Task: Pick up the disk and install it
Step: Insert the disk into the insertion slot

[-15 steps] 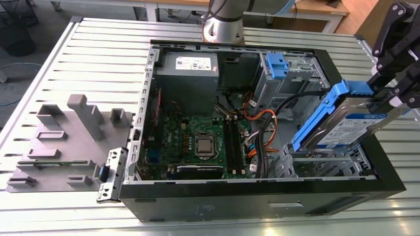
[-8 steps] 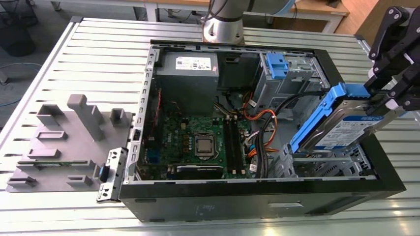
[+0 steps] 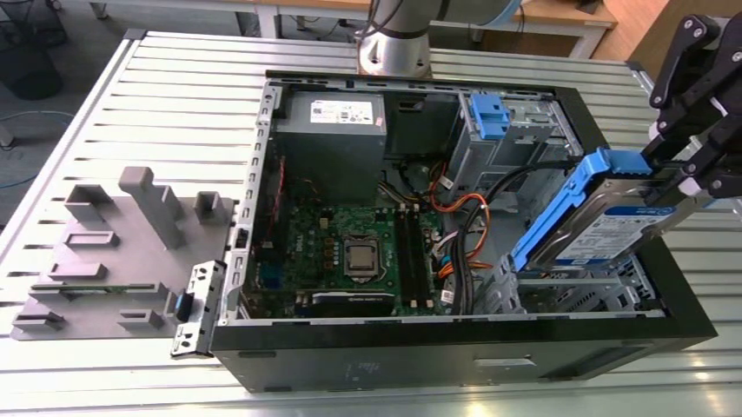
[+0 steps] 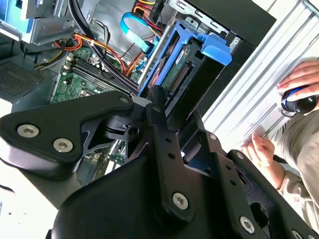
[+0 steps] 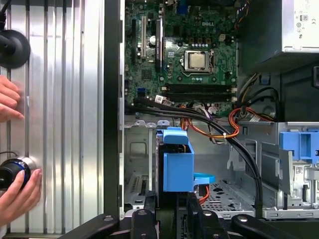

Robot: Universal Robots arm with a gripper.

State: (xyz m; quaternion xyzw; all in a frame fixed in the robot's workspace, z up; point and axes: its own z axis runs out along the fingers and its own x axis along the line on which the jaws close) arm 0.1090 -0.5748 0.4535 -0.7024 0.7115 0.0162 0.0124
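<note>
Disk sits clamped in the tool, apparently tilted above the bay beneath; that skew could jam it.

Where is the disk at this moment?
At the exterior view's right, the disk hangs tilted in the gripper, over the metal drive cage in a corner of the open computer case.

Silver metal disk in smooth blue plastic carrier, matt black gripper, ribbed bare-metal table, perhaps aluminium.
</note>
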